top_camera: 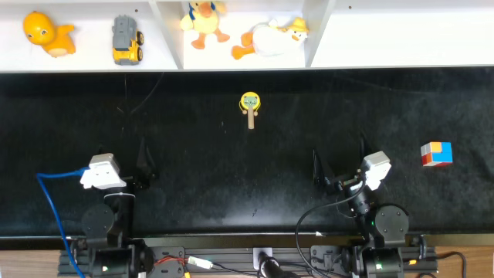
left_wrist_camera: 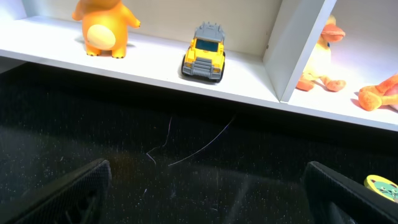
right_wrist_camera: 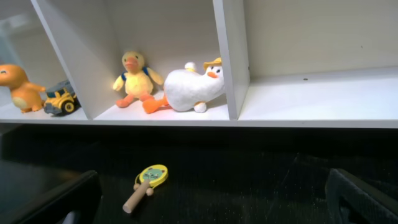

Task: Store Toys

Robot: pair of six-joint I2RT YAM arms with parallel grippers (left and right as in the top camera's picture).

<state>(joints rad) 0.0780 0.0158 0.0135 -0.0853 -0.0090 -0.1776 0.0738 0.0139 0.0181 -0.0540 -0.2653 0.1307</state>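
Both left end effector and right end effector gape empty; paddle toy lies far-left of the nearer right one, handle pointing near.

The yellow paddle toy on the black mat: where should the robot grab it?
Probably its wooden handle, from straight above: the paddle toy lies flat, and the handle is narrow and straight, the round head wider.

Readable text: none you can log | Surfaces checked: yellow truck, paddle toy, colour-block cube | Finding: you will see a green picture on the paddle toy's round head, too small to make out; no letters, numbers or signs are legible.
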